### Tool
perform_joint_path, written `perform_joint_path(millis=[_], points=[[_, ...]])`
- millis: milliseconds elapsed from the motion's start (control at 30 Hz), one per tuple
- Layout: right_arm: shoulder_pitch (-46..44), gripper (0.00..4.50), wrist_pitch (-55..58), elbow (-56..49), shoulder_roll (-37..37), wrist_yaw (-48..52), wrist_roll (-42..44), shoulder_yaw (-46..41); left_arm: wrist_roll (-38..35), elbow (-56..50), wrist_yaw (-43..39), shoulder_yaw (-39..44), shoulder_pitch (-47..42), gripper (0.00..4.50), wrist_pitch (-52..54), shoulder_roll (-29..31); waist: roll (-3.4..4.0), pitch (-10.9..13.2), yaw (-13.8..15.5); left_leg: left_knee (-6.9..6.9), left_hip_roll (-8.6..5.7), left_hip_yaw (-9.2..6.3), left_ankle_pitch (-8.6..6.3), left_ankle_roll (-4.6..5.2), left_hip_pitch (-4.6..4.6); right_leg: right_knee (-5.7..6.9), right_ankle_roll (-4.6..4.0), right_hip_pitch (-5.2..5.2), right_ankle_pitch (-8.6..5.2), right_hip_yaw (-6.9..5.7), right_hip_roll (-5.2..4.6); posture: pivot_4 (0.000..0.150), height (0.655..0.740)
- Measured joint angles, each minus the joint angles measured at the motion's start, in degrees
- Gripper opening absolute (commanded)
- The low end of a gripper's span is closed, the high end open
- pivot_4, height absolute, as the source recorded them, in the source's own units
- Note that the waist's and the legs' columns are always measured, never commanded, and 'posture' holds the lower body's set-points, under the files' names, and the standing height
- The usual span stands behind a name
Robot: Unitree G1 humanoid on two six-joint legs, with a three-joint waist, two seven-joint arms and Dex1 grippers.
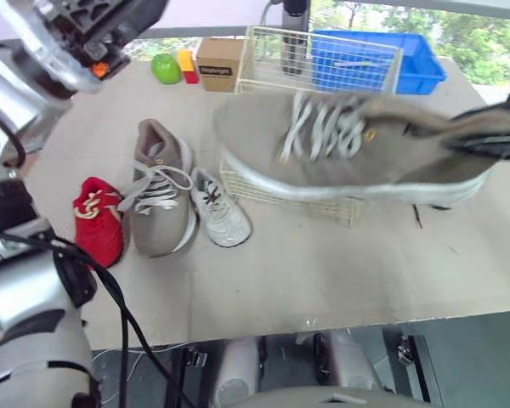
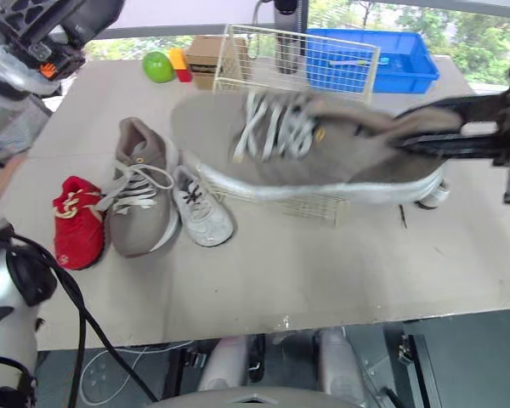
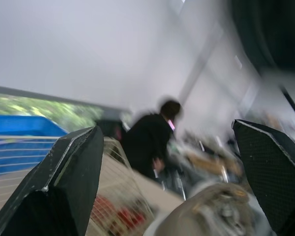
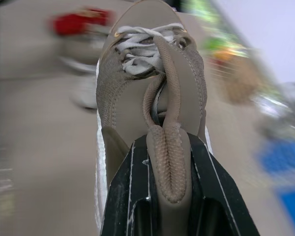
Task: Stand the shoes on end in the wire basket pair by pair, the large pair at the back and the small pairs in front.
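Note:
My right gripper (image 4: 165,143) is shut on the heel tab of a large grey shoe (image 1: 357,140) and holds it sole down in the air over the white wire basket (image 1: 323,206). The shoe's toe points to my left and hides most of the basket's inside. On the table to the left lie the other large grey shoe (image 1: 160,191), a small white shoe (image 1: 221,211) and a small red shoe (image 1: 99,221). My left gripper (image 3: 167,162) is raised high at the far left, open and empty.
Behind the basket stand a blue bin (image 1: 416,61), a cardboard box (image 1: 219,63), a green apple (image 1: 165,68) and a yellow and red block (image 1: 187,66). A person (image 3: 150,142) is in the background of the left wrist view.

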Motion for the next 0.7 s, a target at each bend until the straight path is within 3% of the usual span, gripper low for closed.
perform_joint_path(millis=[233, 333, 433, 567, 633, 700], points=[[-18.9, 0.01, -11.9, 9.7, 12.4, 8.4, -14.0, 19.6, 21.2, -4.2, -30.5, -24.4, -7.3, 4.5, -4.2, 3.8, -0.26, 0.2, -0.5, 0.16, -0.02, 0.07, 0.01, 0.0, -0.11, 0.07, -0.24, -0.13, -0.09, 0.03, 0.14, 0.15, 0.74], [-20.8, 0.01, -13.5, 12.0, 15.9, 10.4, -17.2, 23.0, 26.4, -5.5, -37.6, -28.3, -7.8, 4.5, -7.2, 3.5, -0.17, 0.2, -0.5, 0.14, 0.05, 0.06, 0.02, -0.01, -0.32, 0.42, -0.02, -0.52, 0.02, 0.09, 0.26, 0.15, 0.74], [-22.5, 0.01, -13.7, 12.6, 17.7, 11.6, -19.1, 23.9, 28.2, -5.1, -42.4, -29.5, -7.8, 4.5, -7.0, 2.8, -0.16, 0.2, -0.5, 0.66, 0.16, -0.06, 0.17, -0.24, -1.5, 1.2, -0.07, -1.8, -0.04, 0.05, 0.39, 0.15, 0.74], [-22.7, 0.0, -13.2, 12.0, 18.7, 12.6, -19.6, 23.9, 29.5, -5.1, -44.4, -31.7, -7.7, 2.8, -8.0, 3.3, -0.01, 0.3, -0.5, 0.85, 0.22, -0.08, 0.16, -0.23, -1.73, 1.2, -0.08, -1.92, -0.05, -0.01, 0.42, 0.15, 0.74], [-23.4, 0.0, -12.7, 11.1, 19.1, 12.7, -19.6, 23.9, 30.0, -5.0, -44.5, -31.6, -7.7, 1.71, -8.0, 3.2, -0.01, 0.3, -0.5, 0.94, 0.2, -0.07, 0.08, -0.1, -1.74, 1.23, -0.07, -1.89, -0.04, 0.0, 0.4, 0.15, 0.74], [-23.7, 0.0, -11.8, 10.8, 19.2, 12.6, -19.4, 23.8, 30.6, -5.0, -44.5, -31.5, -7.7, 1.09, -8.0, 3.1, -0.01, 0.3, -0.5, 1.03, 0.2, -0.08, 0.03, 0.0, -1.74, 1.23, -0.06, -1.81, -0.04, -0.01, 0.39, 0.15, 0.74]])
